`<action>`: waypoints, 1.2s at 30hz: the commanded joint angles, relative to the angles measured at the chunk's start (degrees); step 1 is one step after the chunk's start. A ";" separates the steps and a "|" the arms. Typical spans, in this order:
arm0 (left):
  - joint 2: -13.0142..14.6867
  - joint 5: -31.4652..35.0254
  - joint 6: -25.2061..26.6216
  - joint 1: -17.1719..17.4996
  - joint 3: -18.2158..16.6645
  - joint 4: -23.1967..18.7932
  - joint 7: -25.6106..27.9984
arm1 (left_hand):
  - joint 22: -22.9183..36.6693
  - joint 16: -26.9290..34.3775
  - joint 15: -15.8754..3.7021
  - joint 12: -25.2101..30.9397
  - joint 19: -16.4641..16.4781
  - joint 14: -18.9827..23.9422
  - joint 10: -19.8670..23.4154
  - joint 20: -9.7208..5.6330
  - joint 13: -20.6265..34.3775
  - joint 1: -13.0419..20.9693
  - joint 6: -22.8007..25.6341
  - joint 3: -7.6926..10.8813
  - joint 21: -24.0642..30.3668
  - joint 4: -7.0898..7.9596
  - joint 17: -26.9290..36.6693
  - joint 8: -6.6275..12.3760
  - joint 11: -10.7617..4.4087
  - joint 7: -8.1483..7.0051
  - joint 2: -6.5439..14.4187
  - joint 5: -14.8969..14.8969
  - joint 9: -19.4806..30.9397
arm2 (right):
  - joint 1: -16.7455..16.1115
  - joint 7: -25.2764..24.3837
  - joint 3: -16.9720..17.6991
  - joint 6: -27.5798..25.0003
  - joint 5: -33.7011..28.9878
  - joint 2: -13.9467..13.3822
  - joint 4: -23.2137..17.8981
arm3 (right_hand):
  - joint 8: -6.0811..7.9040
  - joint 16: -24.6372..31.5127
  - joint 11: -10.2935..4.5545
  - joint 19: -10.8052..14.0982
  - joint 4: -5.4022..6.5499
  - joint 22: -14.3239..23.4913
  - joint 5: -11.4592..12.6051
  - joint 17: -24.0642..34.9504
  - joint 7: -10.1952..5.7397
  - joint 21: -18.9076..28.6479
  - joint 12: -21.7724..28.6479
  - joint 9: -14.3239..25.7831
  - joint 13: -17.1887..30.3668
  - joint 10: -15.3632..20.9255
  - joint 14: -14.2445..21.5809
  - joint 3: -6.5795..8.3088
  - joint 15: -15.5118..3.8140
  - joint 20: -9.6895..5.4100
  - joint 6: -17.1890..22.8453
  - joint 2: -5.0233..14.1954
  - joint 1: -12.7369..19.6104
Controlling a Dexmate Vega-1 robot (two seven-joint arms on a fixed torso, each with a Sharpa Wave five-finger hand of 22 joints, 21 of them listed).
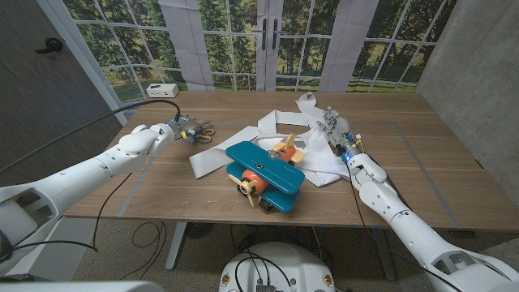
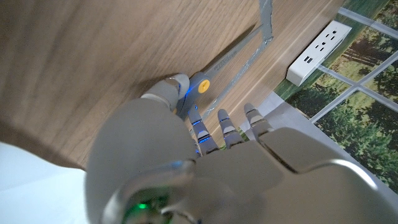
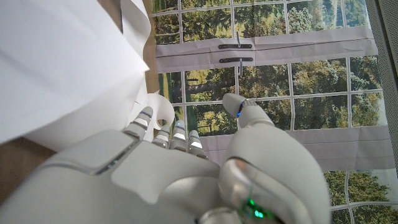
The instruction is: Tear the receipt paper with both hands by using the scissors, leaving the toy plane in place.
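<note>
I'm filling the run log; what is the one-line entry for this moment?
left hand on scissors, grip unclear | right hand at receipt paper, hold unclear | toy plane in place | paper uncut

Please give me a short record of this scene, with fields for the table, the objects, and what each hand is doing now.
table: wooden table
receipt paper: white strip lying loose across the middle, uncut as far as I can see
toy plane: teal and orange toy plane, on the table in front of the paper
scissors: scissors at the left hand, on the table
left hand: left hand on the scissors; grip not clear
right hand: right hand at the paper's right end; holding not clear
other: white power strip at the far left edge
</note>
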 commanded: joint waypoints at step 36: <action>-1.35 0.53 0.09 -1.37 1.99 2.82 0.10 | 0.23 4.88 -9.56 12.52 1.39 9.78 11.32 -0.61 7.57 2.27 9.69 -5.20 0.39 0.82 4.76 1.01 -0.11 -1.41 -0.76 -2.76 0.22 | 0.91 0.66 -0.25 -0.61 0.34 0.33 1.12 | 0.07 0.38 -0.03 0.13 0.13 0.14 1.38 0.08 -0.49 0.11 0.10 0.20 0.22 0.13 0.06 0.96 -0.02 0.24 -0.19 -0.35 -0.71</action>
